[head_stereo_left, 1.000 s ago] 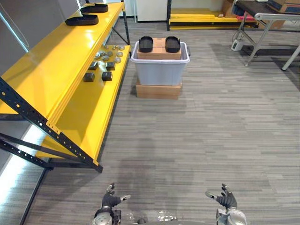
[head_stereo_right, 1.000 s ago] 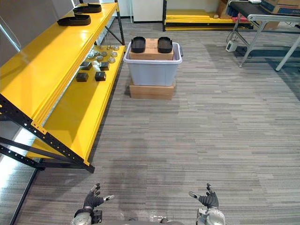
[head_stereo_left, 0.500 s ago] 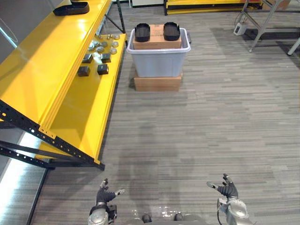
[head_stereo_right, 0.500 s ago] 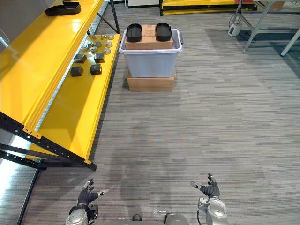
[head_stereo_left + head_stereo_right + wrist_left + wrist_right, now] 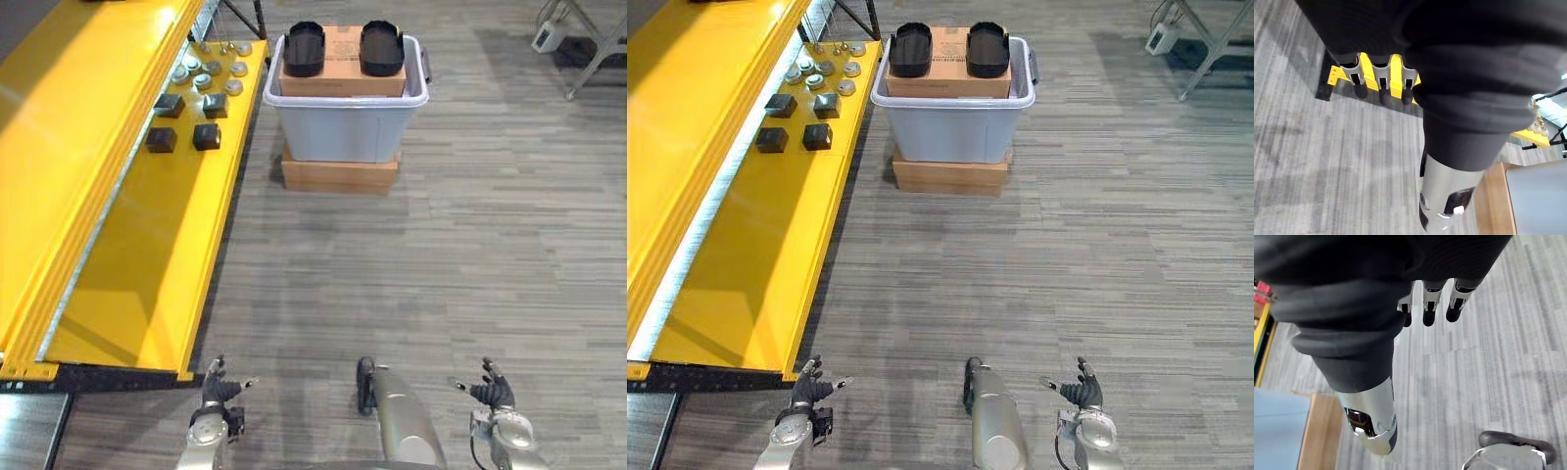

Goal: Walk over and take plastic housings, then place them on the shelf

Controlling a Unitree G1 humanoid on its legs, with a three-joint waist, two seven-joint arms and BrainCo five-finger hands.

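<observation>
Two black plastic housings (image 5: 305,48) (image 5: 381,47) lie side by side on a brown carton inside a pale grey tote (image 5: 345,135) ahead of me, at the far middle of the floor. The tote stands on a flat cardboard box (image 5: 339,177). The yellow shelf (image 5: 127,255) runs along my left, its lower deck reaching to near my left hand. My left hand (image 5: 217,393) hangs low at the near left, open and holding nothing, its fingers (image 5: 1381,87) straight. My right hand (image 5: 491,395) hangs low at the near right, also open and holding nothing, fingers (image 5: 1430,309) relaxed.
On the shelf's lower deck lie several small dark blocks (image 5: 162,139) and, farther back, round metal parts (image 5: 210,74). A table's metal leg (image 5: 592,47) and a white device (image 5: 544,37) stand at the far right. Grey striped carpet (image 5: 441,274) stretches between me and the tote.
The whole picture has shifted: the camera has moved forward, so the tote and shelf look nearer. Both hands stay low and open.
</observation>
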